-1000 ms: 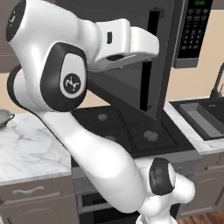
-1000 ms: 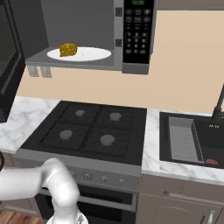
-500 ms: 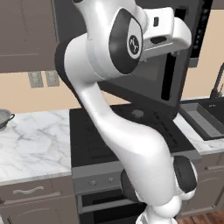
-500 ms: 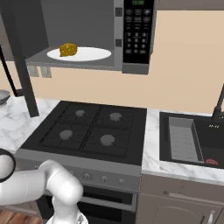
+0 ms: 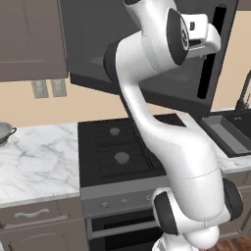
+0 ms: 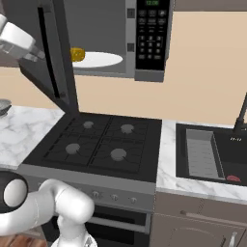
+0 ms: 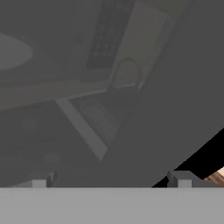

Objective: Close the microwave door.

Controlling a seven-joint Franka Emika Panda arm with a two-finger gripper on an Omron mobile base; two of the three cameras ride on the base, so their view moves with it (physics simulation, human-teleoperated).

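Observation:
The microwave (image 6: 144, 43) hangs above the stove, its grey cavity showing a white turntable plate (image 6: 99, 60) with a yellow food item (image 6: 77, 54). The microwave door (image 5: 122, 54) stands partly open, swung out to the left, with its black bar handle (image 5: 210, 54) on the free edge. My gripper (image 5: 212, 40) is open and sits against the door's outer face next to the handle. From the right the door (image 6: 58, 58) is seen nearly edge-on, with my gripper (image 6: 33, 52) in front of its outer face, at the left. The hand view looks through the dark glass, and my gripper (image 7: 109, 180) holds nothing.
A black four-burner stove (image 6: 96, 142) lies below the microwave, between marble counters (image 5: 34, 157). To the right is a sink (image 6: 212, 154) with a dark faucet (image 6: 240, 116). A pan (image 5: 5, 132) rests at the far left. Brown cabinets (image 5: 29, 39) hang at the upper left.
The door has swung in toward the microwave, with my arm moving right along with it against its outer face. The stove and counters have stayed put.

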